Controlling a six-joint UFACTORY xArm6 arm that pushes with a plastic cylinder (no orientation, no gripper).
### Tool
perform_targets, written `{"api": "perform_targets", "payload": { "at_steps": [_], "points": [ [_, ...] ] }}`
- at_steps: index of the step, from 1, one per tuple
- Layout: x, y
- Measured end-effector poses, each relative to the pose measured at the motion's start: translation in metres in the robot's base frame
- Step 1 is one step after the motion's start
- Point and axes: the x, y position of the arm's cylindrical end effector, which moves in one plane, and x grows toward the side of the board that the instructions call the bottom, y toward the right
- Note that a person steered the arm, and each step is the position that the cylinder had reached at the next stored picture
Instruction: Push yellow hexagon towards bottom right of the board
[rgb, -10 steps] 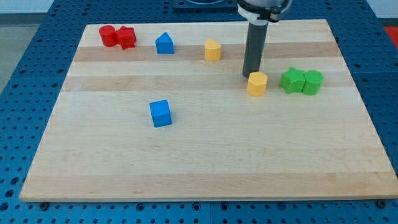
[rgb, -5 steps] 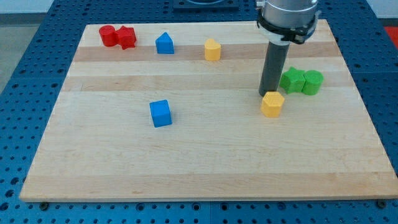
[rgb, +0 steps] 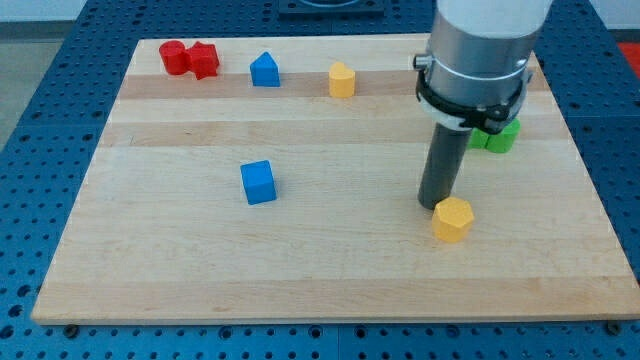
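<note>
- yellow hexagon (rgb: 452, 219) slid further toward 5 o'clock, now in the board's (rgb: 300, 280) lower right area
- my tip (rgb: 432, 206) touches its 11 o'clock side; no jaws, just a rod
- corner's not reached yet, so keep pushing

arm: upright, view's right | my tip (rgb: 433, 206): down at board level

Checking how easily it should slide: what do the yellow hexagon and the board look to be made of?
Yellow hexagon: probably plastic, with uniform colour and a slight sheen. Board: pale wood, with visible grain and plank strips, smooth matte finish. My tip sits at the hexagon's upper-left edge.
</note>
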Motion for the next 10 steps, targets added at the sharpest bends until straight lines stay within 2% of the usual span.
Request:
{"api": "perform_targets", "payload": {
  "at_steps": [2,5,10],
  "points": [
    [0.019,-0.011],
    [0.019,0.047],
    [0.041,0.065]
  ]
}}
